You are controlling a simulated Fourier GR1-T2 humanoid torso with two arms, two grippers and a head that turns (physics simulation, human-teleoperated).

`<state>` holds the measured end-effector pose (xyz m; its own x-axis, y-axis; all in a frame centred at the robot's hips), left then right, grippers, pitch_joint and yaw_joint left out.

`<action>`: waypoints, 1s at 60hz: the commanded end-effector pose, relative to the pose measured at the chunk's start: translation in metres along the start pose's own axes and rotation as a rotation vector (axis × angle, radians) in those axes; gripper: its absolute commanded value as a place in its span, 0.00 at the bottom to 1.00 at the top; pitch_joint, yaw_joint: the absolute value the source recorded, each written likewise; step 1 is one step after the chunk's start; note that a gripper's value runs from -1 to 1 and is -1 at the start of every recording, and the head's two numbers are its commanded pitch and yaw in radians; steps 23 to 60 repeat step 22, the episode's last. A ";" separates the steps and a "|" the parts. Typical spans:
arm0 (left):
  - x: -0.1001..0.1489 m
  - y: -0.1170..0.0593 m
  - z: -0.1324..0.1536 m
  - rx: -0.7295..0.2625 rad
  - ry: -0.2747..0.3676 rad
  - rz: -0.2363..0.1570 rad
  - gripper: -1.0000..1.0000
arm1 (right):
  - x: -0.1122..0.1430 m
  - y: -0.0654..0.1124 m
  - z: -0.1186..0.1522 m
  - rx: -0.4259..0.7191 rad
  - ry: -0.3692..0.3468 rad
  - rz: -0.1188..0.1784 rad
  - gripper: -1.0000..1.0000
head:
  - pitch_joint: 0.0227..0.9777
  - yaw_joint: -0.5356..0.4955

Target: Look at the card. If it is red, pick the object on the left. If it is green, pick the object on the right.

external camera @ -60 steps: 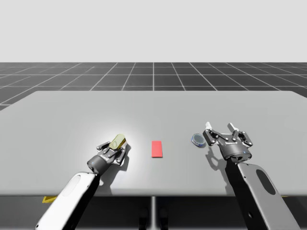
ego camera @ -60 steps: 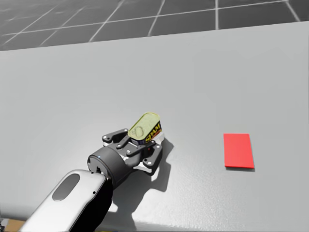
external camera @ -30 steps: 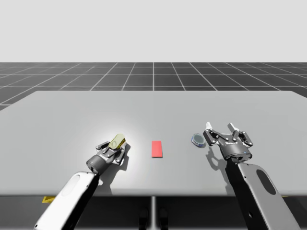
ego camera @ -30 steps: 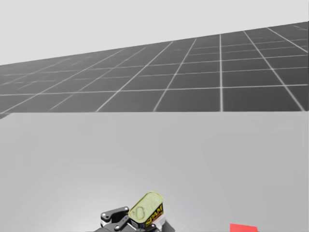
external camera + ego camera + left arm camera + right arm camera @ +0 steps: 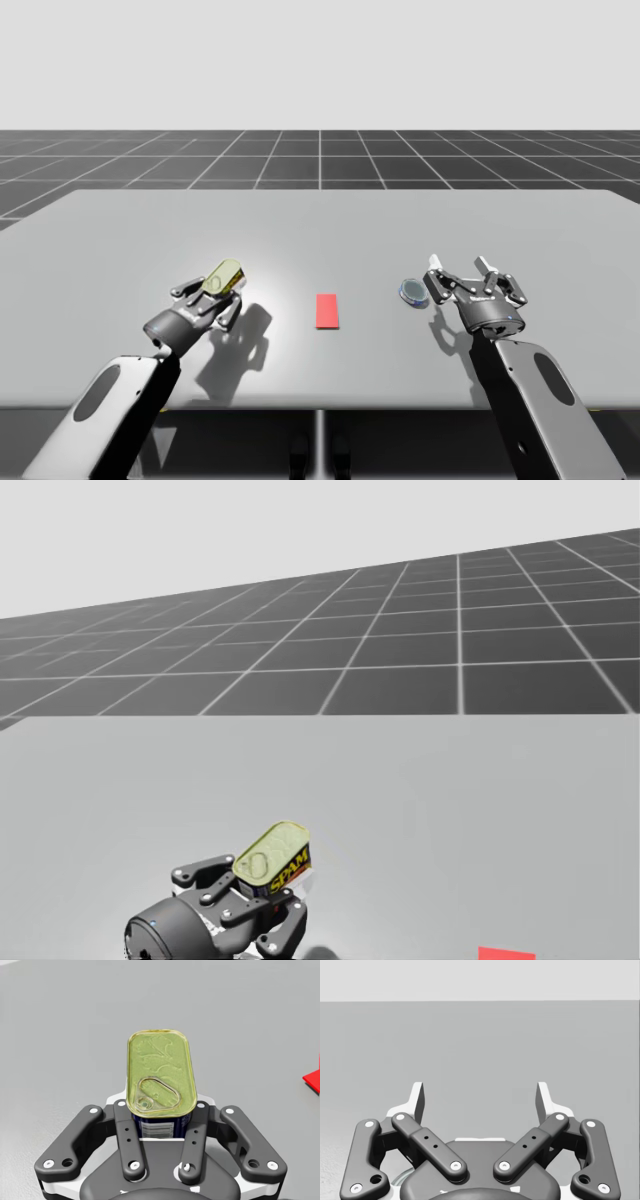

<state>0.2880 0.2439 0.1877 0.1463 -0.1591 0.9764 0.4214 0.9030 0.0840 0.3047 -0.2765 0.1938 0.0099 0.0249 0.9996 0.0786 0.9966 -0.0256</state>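
**Left claw holding can, right claw wide**

The card (image 5: pixel 326 310) is red and lies flat on the table (image 5: pixel 560 230), between my two arms. My left claw (image 5: pixel 214 290) is clamped on the oblong yellow can (image 5: pixel 222 276), one finger on each side. The can is tilted, held clear of the table, left of the card. My right claw (image 5: pixel 460 268) stands wide with nothing between its fingers. It is just beside the round grey can (image 5: pixel 411 292), which rests on the table right of the card.
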 end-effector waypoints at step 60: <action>0.132 0.016 0.006 0.014 -0.306 -0.041 1.00 | 0.000 -0.001 0.000 0.003 0.000 0.010 0.00 | 0.46 0.81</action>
